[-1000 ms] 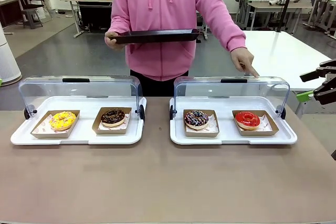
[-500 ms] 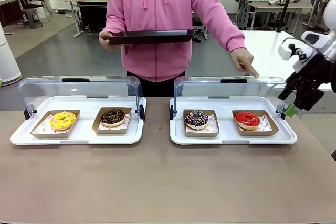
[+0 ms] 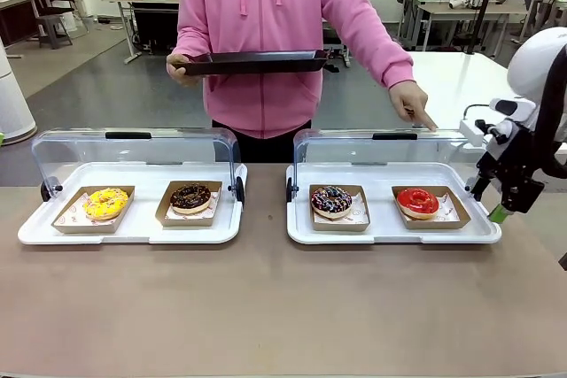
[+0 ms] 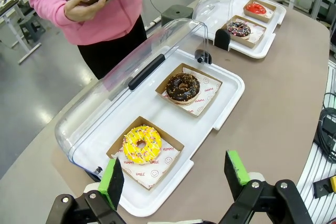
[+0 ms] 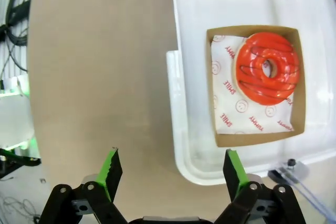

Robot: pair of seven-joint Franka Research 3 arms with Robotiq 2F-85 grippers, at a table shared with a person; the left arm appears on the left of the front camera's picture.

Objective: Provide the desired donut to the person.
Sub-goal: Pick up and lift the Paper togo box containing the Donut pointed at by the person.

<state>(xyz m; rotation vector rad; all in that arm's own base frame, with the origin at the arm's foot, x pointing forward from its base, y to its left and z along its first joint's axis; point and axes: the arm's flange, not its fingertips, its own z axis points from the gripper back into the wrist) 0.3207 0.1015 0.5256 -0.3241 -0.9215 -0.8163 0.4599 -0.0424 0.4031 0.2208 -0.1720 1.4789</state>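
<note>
The person in a pink hoodie stands at the far side, holding a black tray in one hand. Their other hand points a finger down at the clear lid above the red-glazed donut. That donut lies in a brown paper tray at the right end of the right white case. My right gripper hangs open just past that case's right end; in its wrist view the right gripper is over the table beside the case edge. My left gripper is open and empty, off to the left of the left case.
A yellow donut and a chocolate donut sit in the left white case. A dark sprinkled donut sits beside the red one. Both clear lids stand raised at the back. The brown table in front is bare.
My right arm has swung in from the right edge and come down beside the right case's end. The person's pointing hand has stayed put.
</note>
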